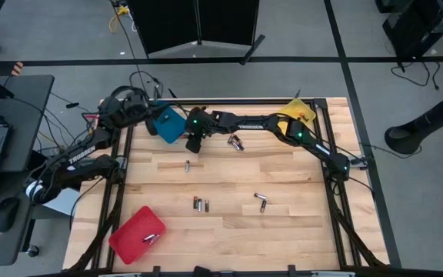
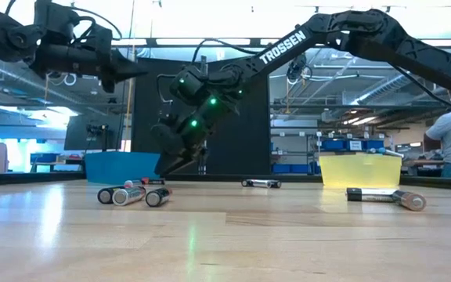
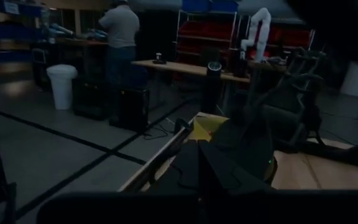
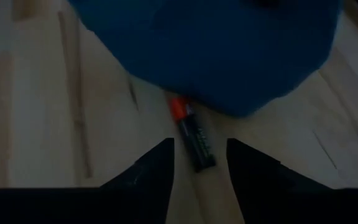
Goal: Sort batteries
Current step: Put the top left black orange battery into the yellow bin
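The right gripper (image 4: 199,163) stands unclenched, its fingers (image 4: 157,165) straddling a cell (image 4: 192,137). The cell's long axis runs straight ahead between them, its orange end against the blue tray (image 4: 229,50). The left gripper (image 1: 158,109), clenched and empty, hangs farther off.

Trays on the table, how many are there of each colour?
Blue tray: 1
Yellow tray: 1
Red tray: 1
Total: 3
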